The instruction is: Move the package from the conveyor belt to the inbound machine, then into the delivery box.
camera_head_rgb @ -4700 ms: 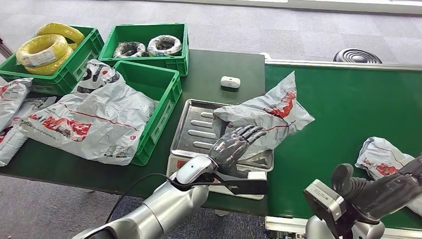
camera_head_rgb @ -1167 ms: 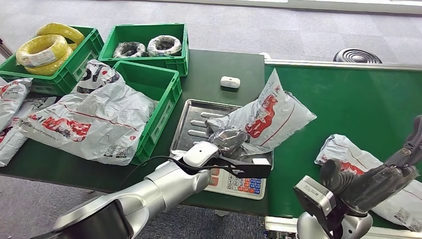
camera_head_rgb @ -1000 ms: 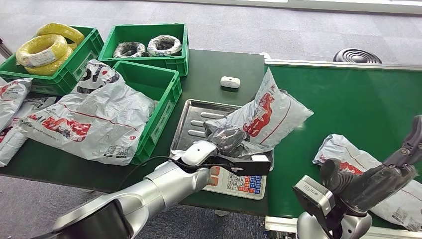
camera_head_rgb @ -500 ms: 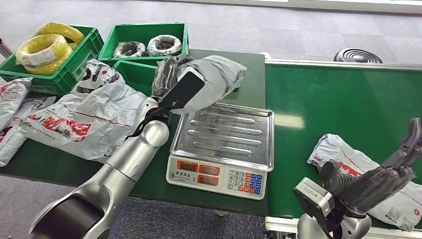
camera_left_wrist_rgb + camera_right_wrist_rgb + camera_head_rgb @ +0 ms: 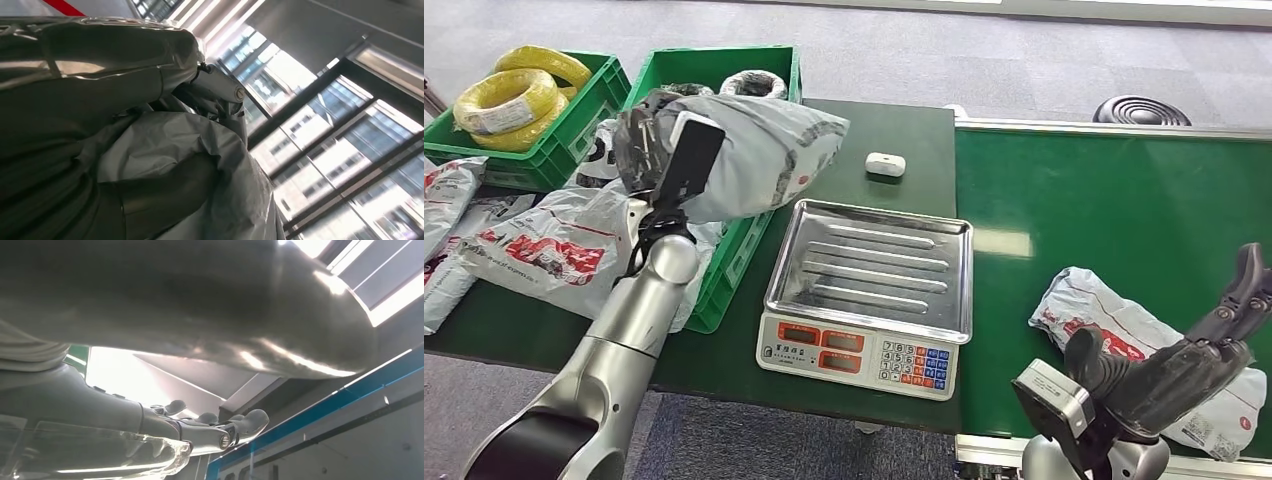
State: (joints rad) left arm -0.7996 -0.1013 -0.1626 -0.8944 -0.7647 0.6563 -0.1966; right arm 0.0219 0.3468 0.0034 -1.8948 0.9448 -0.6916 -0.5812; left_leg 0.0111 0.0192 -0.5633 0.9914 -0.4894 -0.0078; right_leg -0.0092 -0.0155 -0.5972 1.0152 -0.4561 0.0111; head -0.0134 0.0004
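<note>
The package (image 5: 759, 150) is gripped in the left hand (image 5: 649, 140) and held above the green box (image 5: 749, 235), just beside the scale (image 5: 874, 275). The delivery step is judged in hand; lowering and release are called for next. The right hand (image 5: 1214, 345) is held empty, fingers spread, beside a second bag (image 5: 1114, 325).

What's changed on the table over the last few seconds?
The left hand gripped the grey package, lifted it off the scale tray and carried it left, over the green crate. The second package on the conveyor belt drifted left beside the right hand. The other bins and bags stayed put.
</note>
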